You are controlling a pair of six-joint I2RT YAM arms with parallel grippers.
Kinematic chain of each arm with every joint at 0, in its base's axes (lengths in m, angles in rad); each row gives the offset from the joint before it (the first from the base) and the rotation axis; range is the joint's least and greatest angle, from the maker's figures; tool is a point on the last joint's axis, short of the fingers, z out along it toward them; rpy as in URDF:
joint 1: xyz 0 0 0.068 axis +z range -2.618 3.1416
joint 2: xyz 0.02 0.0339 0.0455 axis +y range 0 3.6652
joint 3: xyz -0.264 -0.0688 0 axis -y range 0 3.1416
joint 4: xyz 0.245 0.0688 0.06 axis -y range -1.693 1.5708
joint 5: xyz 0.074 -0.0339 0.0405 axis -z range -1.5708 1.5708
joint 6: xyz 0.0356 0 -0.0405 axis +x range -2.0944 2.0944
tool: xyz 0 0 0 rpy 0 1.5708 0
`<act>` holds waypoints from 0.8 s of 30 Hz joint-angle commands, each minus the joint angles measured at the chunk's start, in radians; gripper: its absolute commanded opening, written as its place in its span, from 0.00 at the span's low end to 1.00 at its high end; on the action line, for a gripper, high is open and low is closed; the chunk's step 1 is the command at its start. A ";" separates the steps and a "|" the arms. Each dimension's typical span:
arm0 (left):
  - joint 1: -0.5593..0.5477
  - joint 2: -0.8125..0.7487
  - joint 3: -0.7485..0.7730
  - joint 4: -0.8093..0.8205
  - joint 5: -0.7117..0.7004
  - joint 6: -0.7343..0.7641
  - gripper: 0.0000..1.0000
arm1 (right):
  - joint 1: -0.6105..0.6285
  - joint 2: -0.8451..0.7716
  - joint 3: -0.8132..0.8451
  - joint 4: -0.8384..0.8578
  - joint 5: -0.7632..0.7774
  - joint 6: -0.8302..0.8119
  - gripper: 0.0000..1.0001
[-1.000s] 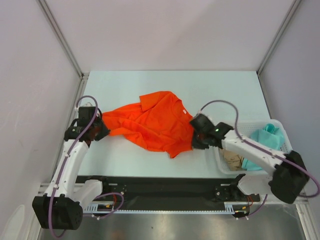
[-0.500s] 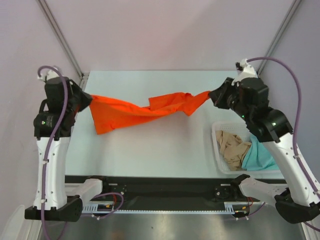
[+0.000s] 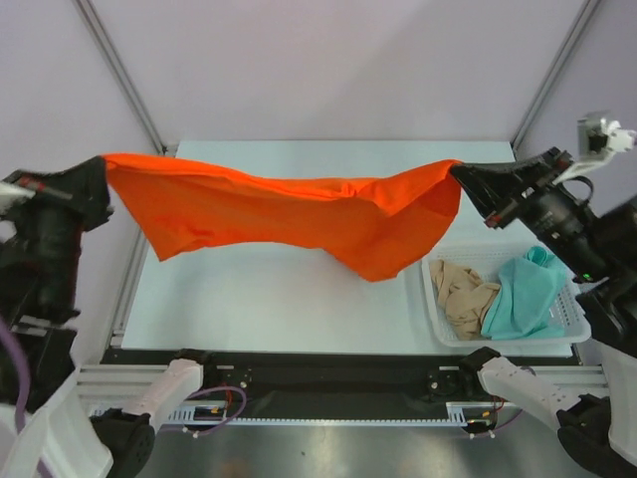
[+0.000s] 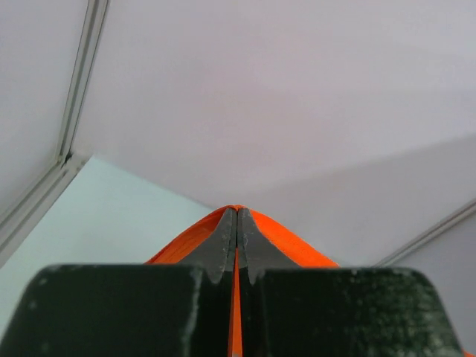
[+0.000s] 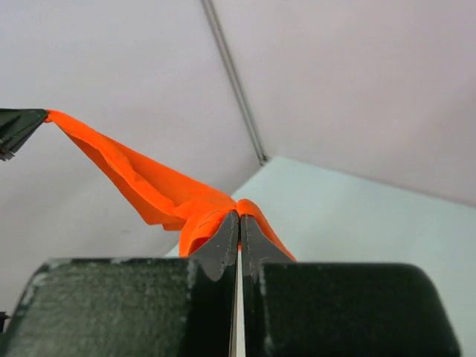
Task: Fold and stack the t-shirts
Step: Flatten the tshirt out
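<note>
The left gripper (image 3: 103,169) and right gripper (image 3: 458,172) pinch opposite ends of the orange-red t-shirt (image 3: 299,211), which hangs sagging above the table (image 3: 259,299), sleeves lost in folds; the teal t-shirt (image 3: 523,299) and beige t-shirt (image 3: 460,291) lie crumpled in the right-edge basket (image 3: 518,342).

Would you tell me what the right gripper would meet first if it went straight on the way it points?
The orange shirt it grips: cloth bunches just ahead of the right gripper, whose jaws are shut. Past that, probably the wall, though depth is unclear.
</note>
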 commanded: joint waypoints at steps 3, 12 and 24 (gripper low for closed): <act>-0.044 -0.143 0.051 0.122 0.002 0.087 0.00 | -0.003 -0.079 0.090 0.102 -0.177 -0.020 0.00; -0.046 -0.165 -0.162 0.264 0.097 0.043 0.00 | -0.003 -0.045 0.027 0.220 -0.152 -0.014 0.00; -0.046 0.003 -0.031 0.190 0.152 -0.020 0.00 | -0.003 0.064 0.165 0.091 -0.085 -0.077 0.00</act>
